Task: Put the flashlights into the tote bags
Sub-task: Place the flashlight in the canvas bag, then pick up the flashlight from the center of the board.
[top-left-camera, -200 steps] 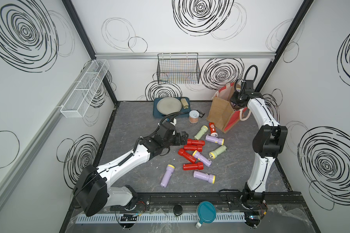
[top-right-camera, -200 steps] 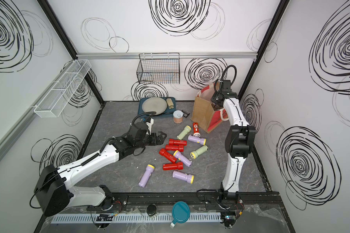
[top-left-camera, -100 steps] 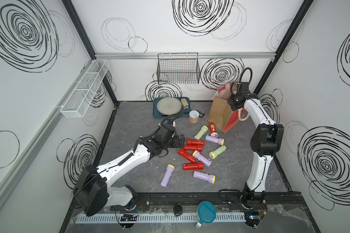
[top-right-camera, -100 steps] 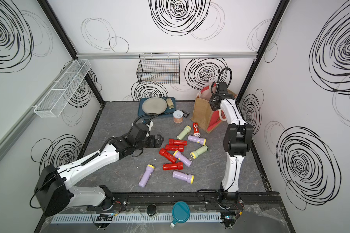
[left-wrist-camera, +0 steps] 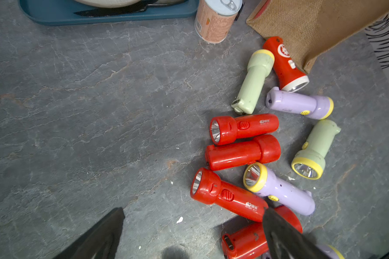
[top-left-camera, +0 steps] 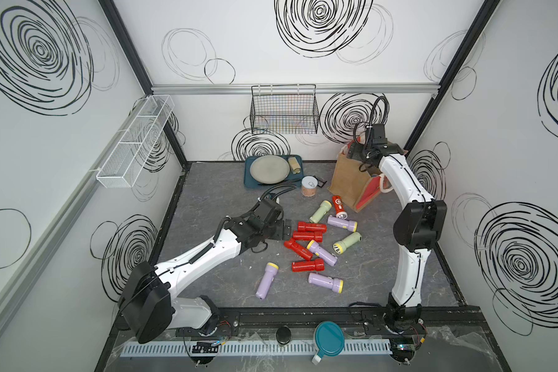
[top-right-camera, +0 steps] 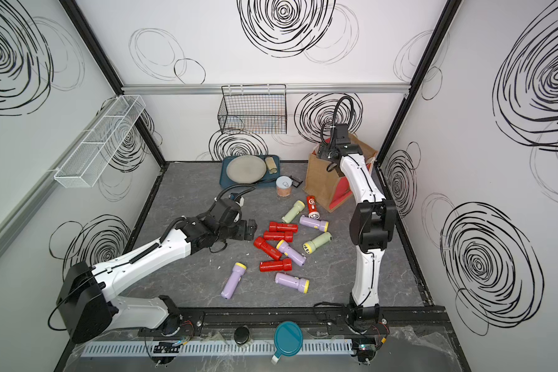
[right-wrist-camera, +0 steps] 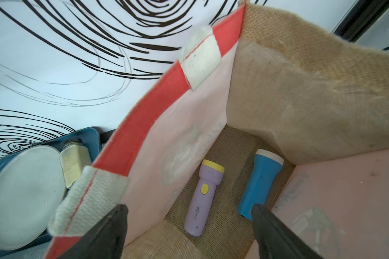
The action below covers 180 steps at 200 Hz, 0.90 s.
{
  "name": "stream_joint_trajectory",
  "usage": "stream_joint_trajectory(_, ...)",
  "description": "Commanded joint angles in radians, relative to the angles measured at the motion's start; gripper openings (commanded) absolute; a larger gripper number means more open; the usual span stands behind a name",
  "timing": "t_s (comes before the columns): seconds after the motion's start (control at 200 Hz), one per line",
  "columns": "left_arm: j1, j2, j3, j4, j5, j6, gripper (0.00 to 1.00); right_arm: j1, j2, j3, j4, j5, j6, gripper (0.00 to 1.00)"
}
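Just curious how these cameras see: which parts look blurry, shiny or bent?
Left wrist view: red flashlights sharp, reflectors glinting; left claw a dark blur. Right wrist view: lilac flashlight in the tote bag crisp, near jute rim soft, wall tinted blue. Both top views: even light, faint shadows, frame posts splaying outward.

two flashlights (right-wrist-camera: 203, 197) lie inside the tote bag (right-wrist-camera: 301, 89).

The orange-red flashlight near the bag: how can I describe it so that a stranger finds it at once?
Find the brown jute tote bag at the table's far right. Just in front of its base lies the orange-red flashlight, beside a pale green flashlight. Unlike its neighbours, it has a white round emblem and a white-rimmed head.
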Motion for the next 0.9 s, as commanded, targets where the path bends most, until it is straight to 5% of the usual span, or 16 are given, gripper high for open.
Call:
stream_joint_trajectory(0.0, -0.028, -0.031, -0.025, -0.049, -0.061, 0.011, 0.99, 0.011, -0.073, 0.058, -0.038, 0.040, -0.041, 0.94)
stream_joint_trajectory(0.385, -0.065, -0.017, -0.128, -0.159, -0.034, -0.006, 1.00, 0.140, -0.239, 0.093, -0.163, 0.052, -0.103, 0.98)
stream_joint_trajectory(0.685, -0.138, 0.040, -0.181, -0.167, -0.028, -0.032, 0.97, 0.389, -0.486, -0.274, -0.134, 0.004, 0.041, 0.98)
stream_joint_trajectory(0.896, -0.185, 0.071, -0.208, -0.150, -0.012, -0.053, 0.92, 0.457, -0.660, -0.610, -0.074, -0.052, 0.180, 0.98)
